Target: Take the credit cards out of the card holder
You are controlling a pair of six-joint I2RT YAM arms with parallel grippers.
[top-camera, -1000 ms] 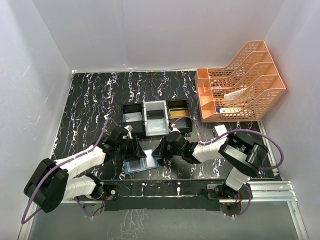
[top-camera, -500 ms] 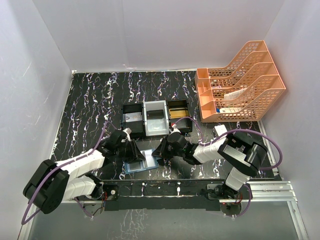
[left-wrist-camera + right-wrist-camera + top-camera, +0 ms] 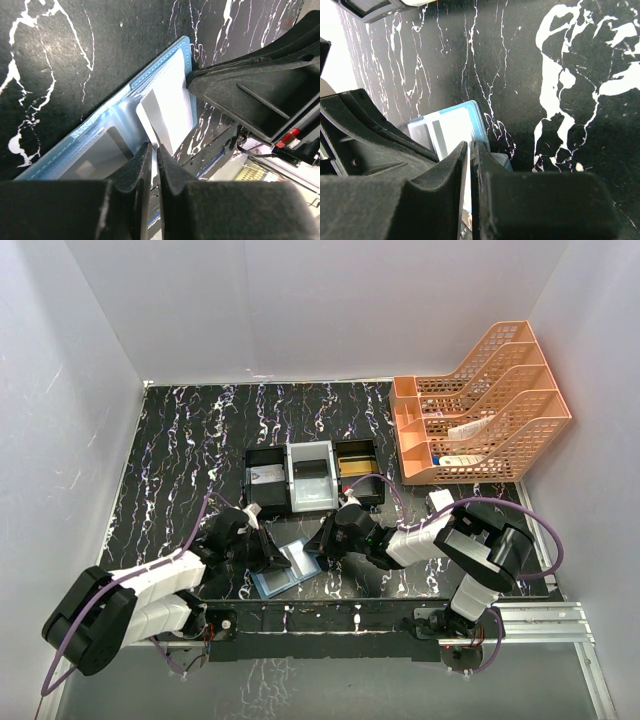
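Note:
The blue card holder (image 3: 272,581) lies open on the black marbled table near the front edge, between the two grippers. In the left wrist view a silver-grey credit card (image 3: 167,112) sticks partway out of the card holder's (image 3: 150,70) light inner pocket. My left gripper (image 3: 154,149) is shut on this card's near edge. A darker card (image 3: 100,155) sits in the neighbouring pocket. My right gripper (image 3: 470,147) is shut on the card holder's (image 3: 479,117) right edge and holds it to the table. From above, the left gripper (image 3: 275,558) and right gripper (image 3: 318,548) nearly touch.
A black-and-white three-compartment tray (image 3: 290,480) stands just behind the grippers, with cards in it. An orange mesh file rack (image 3: 480,405) fills the back right corner. A small white box (image 3: 440,500) lies in front of it. White walls close in the table.
My left gripper has closed onto the card and drawn back toward the near left. The card holder has turned slightly. The right gripper has stayed shut in place.

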